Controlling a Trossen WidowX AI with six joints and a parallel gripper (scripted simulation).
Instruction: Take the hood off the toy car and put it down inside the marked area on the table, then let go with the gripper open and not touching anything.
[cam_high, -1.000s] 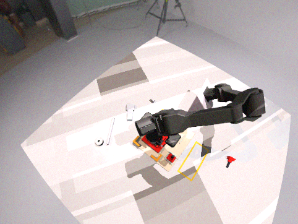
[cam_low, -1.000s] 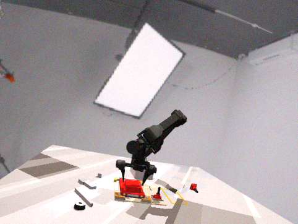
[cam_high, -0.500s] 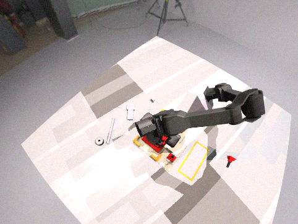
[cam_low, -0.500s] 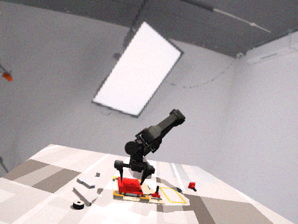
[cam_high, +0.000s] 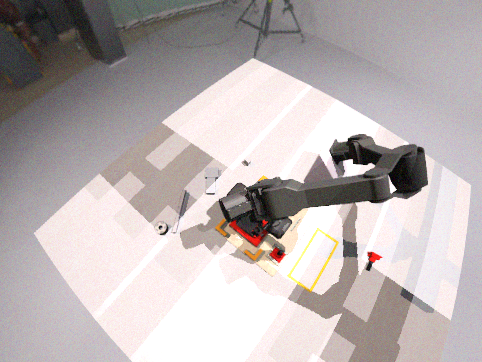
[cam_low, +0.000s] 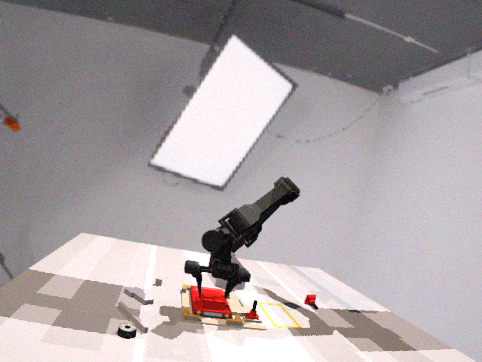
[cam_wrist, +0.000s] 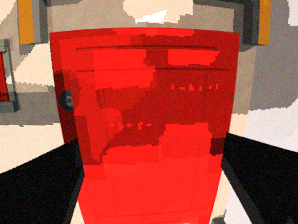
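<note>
The red toy car (cam_high: 244, 233) sits on a beige board (cam_high: 266, 267) (cam_low: 220, 320) with orange corner marks. Its red hood (cam_wrist: 145, 115) fills the wrist view. My gripper (cam_high: 252, 226) (cam_low: 214, 291) (cam_wrist: 152, 141) is down over the car, and its two black fingers press against the left and right sides of the hood. The hood still lies on the car. The yellow marked area (cam_high: 303, 251) (cam_low: 265, 315) lies on the table just right of the board, with nothing in it.
A small red and black part (cam_high: 277, 255) (cam_low: 253, 314) stands on the board's right end. Another red piece (cam_high: 372, 258) (cam_low: 311, 300) lies beyond the marked area. A black wheel (cam_high: 160, 228) (cam_low: 126, 330), a grey rod (cam_high: 180, 207) and a grey block (cam_high: 212, 180) lie left of the car.
</note>
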